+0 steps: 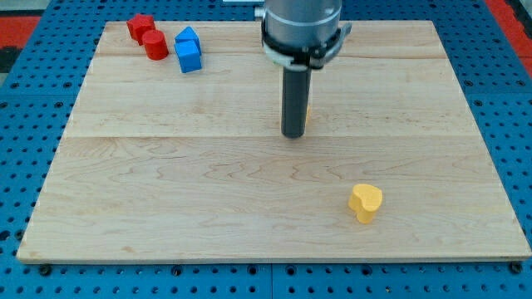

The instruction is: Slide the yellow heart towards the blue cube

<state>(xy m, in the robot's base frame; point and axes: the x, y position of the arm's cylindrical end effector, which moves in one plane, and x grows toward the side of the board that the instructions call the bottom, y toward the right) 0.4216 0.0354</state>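
The yellow heart [366, 202] lies on the wooden board at the view's lower right. The blue cube [189, 56] sits at the view's upper left, with another blue block [187, 37] touching it from behind. My tip [293, 134] rests on the board near the middle, up and to the left of the yellow heart and well apart from it. A sliver of a small yellow-orange block [307, 115] shows just behind the rod on its right; its shape is hidden.
Two red blocks [140, 26] [155, 45] stand at the upper left, just left of the blue ones. The wooden board [166, 191] lies on a blue perforated table [25, 124], with its edges near all sides of the view.
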